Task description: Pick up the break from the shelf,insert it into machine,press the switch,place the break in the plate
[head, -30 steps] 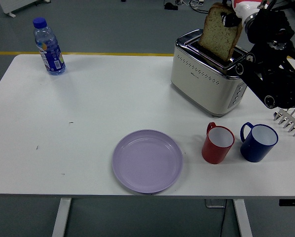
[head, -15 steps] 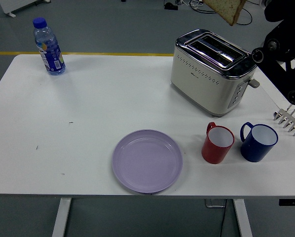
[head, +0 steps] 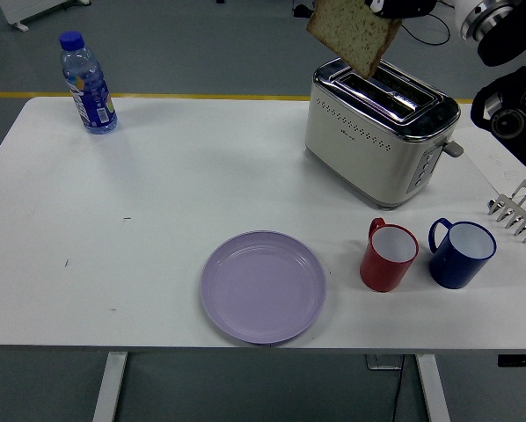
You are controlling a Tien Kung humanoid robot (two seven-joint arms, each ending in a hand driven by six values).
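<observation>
The right hand (head: 402,7), clamped on the brown bread slice (head: 353,33), holds it clear above the cream-and-chrome toaster (head: 377,130), allowing transfer to the round lilac plate (head: 263,287).

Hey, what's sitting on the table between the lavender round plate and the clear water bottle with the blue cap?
Nothing: in the head view, only bare white table lies between the lavender round plate and the blue-capped water bottle.

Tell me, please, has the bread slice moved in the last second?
Yes. The bread slice, earlier standing in the toaster slot, now hangs clear above it, shifted toward the toaster's left end.
</observation>
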